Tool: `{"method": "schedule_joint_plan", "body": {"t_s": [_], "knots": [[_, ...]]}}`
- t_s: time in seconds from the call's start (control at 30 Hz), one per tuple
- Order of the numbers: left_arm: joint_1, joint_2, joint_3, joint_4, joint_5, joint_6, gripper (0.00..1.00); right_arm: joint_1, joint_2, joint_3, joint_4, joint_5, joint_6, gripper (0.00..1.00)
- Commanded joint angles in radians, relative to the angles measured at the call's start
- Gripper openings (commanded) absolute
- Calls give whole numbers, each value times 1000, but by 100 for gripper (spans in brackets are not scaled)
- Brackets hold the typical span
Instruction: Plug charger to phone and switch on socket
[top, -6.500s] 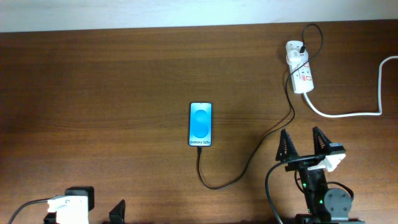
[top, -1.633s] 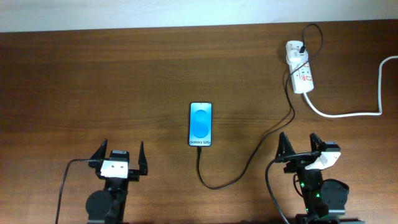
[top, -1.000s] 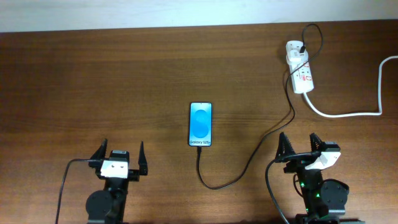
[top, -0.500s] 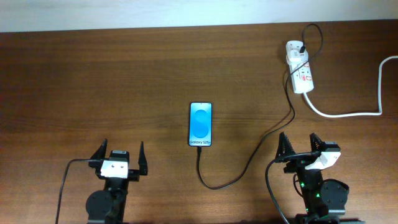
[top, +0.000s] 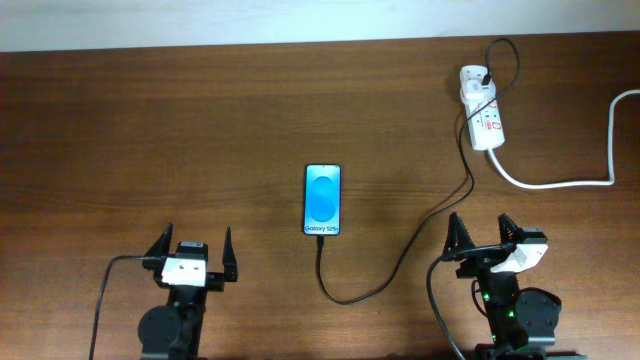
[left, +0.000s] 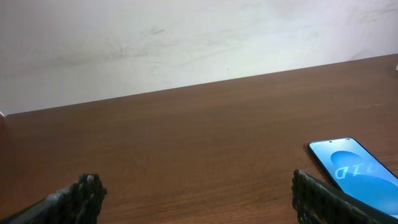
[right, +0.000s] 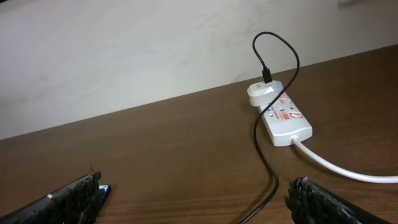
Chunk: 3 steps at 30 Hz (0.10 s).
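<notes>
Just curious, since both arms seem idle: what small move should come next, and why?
Probably the right gripper should reach toward the socket. The charger already meets the phone, it and the left gripper stand open and empty, and the switch's state is unreadable.

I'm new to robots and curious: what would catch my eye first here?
The phone, its screen glowing bright blue, lies dead centre. The black charger cable snakes from its near end to the white socket at the far right. The left gripper and right gripper sit open at the front.
</notes>
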<state>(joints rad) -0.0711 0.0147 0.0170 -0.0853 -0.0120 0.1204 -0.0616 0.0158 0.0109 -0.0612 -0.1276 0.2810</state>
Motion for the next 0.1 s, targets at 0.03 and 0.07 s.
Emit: {"method": "schedule_joint_plan", "body": {"t_s": [0.03,0.07], "knots": [[5,-10,-9,3,8,16,99,8,-10,-5,-7,5,1,98],[5,-10,-9,3,8,16,99,8,-10,-5,-7,5,1,98]]}}
